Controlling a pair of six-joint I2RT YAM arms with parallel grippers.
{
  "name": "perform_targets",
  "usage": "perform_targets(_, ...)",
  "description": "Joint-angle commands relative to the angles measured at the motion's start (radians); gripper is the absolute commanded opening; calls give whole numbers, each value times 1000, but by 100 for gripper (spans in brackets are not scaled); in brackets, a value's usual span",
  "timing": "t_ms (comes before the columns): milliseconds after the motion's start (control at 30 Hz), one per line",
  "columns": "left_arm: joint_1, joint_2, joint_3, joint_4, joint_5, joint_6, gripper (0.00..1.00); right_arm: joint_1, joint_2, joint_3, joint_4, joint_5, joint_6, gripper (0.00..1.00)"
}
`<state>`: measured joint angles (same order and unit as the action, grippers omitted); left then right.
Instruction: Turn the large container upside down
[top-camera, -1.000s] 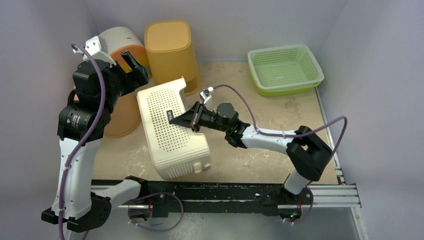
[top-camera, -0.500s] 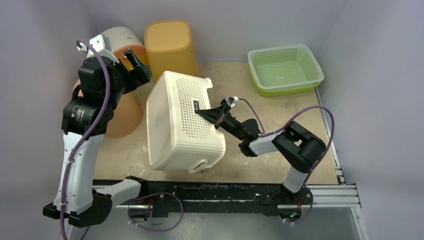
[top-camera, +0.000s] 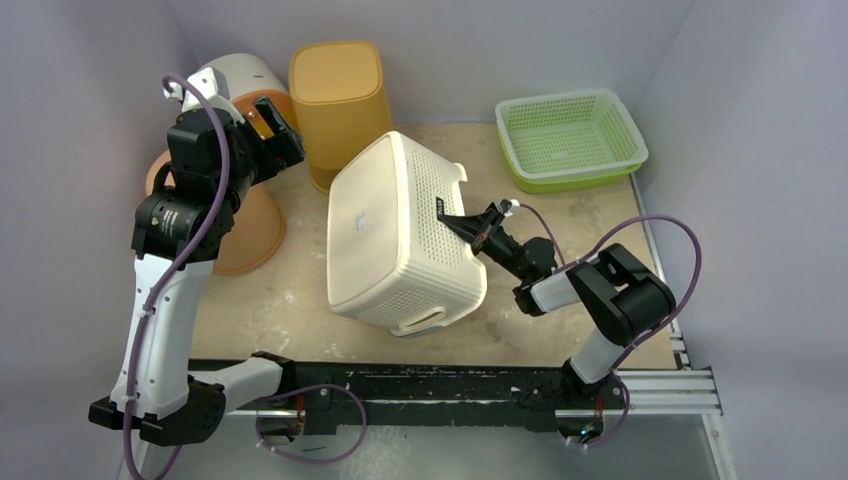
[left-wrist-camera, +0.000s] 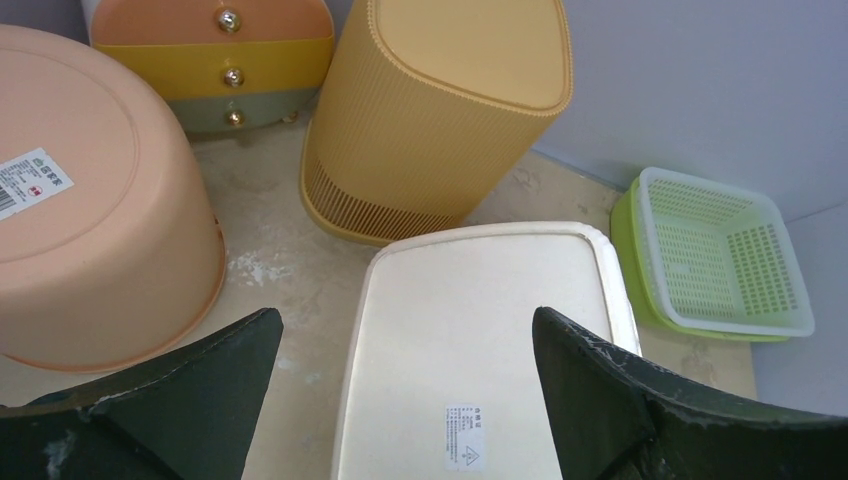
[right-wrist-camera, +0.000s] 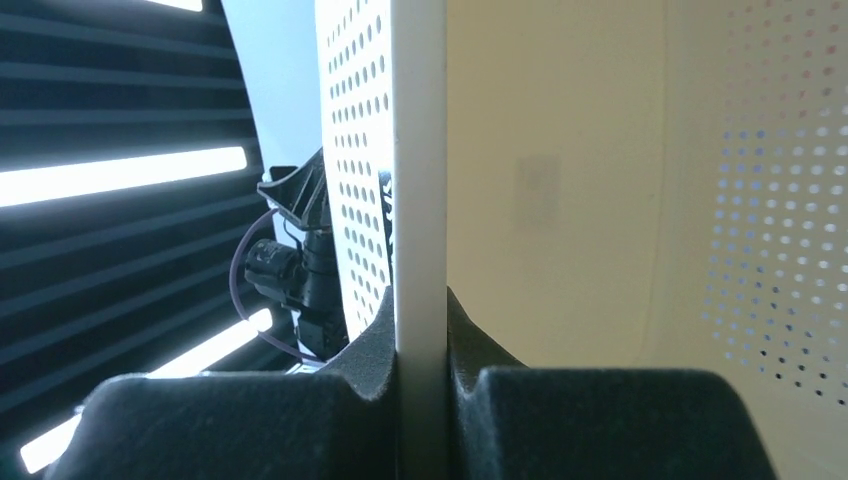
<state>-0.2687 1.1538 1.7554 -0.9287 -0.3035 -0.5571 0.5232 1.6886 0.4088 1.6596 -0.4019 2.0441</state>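
At the bottom of the top view we see the black rail (top-camera: 450, 385) carrying both arm bases. Beyond it lies the mottled beige table (top-camera: 300, 300), scuffed pale in patches.

In the centre of the frame is the large container (top-camera: 385, 235), tipped so its smooth base faces up and left and its mouth turns toward the lower right. The right gripper (top-camera: 455, 222) has its jaws pinching the container's perforated wall, which the wrist view shows edge-on. The left gripper (top-camera: 273, 130) hangs in the upper left, jaws spread wide, apart from the container.

Farther back an upturned orange tub (top-camera: 245, 225) sits at the left. A tall yellow-orange bin (top-camera: 340, 100) and a drawer unit (top-camera: 235, 75) stand against the lilac-grey walls (top-camera: 480, 50), and a green basket (top-camera: 570, 135) lies upper right.

The left arm hides part of the drawer unit. We cannot tell whether the container's lower rim touches the table.
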Motion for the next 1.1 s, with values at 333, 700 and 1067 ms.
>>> perform_targets(333,2,28,-42,59,1,13,92,-160,211,-99,366,-242,-135,30)
perform_targets(700,3,34,-40,39,-11,14,92,-212,284,-65,356,-299,-173,29)
perform_targets(1067,3,37,-46,32,-14,13,92,-236,68,49,-261,-383,-523,30)
